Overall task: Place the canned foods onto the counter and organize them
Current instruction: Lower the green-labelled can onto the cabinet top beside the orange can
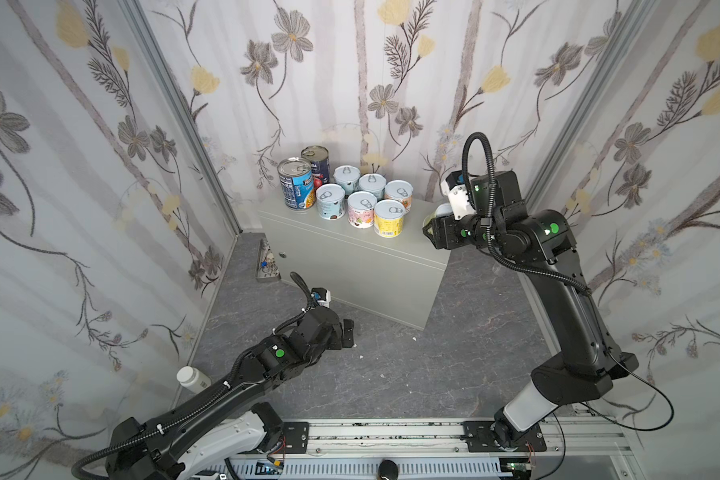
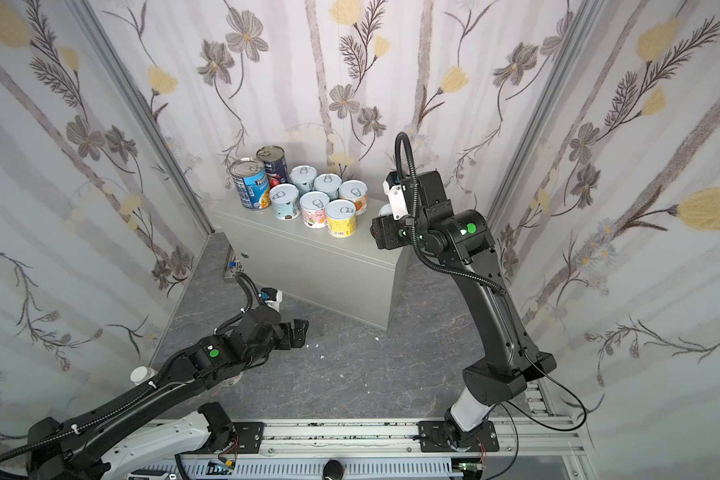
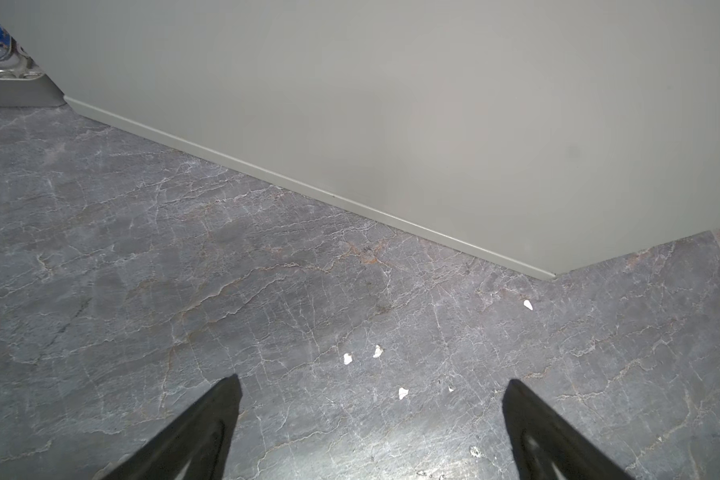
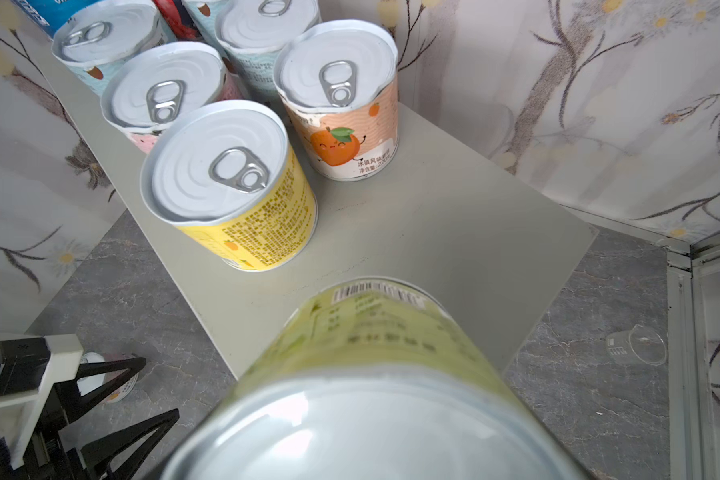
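The counter (image 1: 350, 266) carries a tall blue can (image 1: 296, 185), a tall navy-red can (image 1: 316, 164) and several short pull-tab cans, the nearest yellow (image 4: 242, 195) and orange (image 4: 341, 104). My right gripper (image 1: 433, 228) hangs over the counter's bare right end (image 4: 454, 216), shut on a short pale-green can (image 4: 371, 353) that hides its fingers. My left gripper (image 3: 373, 380) is open and empty, low over the floor in front of the counter (image 3: 391, 104). Another short can (image 4: 119, 382) stands on the floor, partly hidden behind the left gripper's fingers.
A white pill bottle (image 1: 192, 379) lies by the left wall beside the left arm. A metal tray of small parts (image 1: 267, 262) sits at the counter's left end. A clear plastic cup (image 4: 636, 345) lies on the floor right of the counter. White crumbs (image 3: 375, 351) dot the floor.
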Available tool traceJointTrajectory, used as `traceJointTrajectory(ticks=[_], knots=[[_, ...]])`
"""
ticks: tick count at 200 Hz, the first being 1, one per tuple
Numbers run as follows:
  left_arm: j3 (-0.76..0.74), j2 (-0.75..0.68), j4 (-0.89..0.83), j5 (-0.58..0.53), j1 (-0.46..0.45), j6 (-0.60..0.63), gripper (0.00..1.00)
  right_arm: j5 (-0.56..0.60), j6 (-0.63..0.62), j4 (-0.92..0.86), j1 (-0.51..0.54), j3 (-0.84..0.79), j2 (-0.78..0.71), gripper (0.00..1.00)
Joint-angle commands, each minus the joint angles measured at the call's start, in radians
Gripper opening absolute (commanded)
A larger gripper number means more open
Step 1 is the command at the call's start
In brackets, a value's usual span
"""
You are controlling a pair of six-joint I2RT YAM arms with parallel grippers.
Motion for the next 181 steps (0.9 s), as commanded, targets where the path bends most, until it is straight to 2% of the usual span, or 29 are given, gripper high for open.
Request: traceJointTrajectory(ticks=[1,50,105,181], knots=[[-0.014,-0.001,0.05,0.011,0.001,-0.028,1.0,0.005,-0.01,0.031,0.007,0.023,0.033,0.37],[-0.029,0.014,0.077,0.03,0.0,-0.028,1.0,-0.006,-0.023,0.02,0.015,0.022,0.086,0.38],[-0.04,0.01,0.088,0.031,0.0,-0.036,1.0,0.0,-0.033,0.024,0.017,0.022,0.107,0.55],[-0.047,0.005,0.091,0.036,0.0,-0.049,1.0,0.01,-0.042,0.03,0.016,0.022,0.135,0.68]])
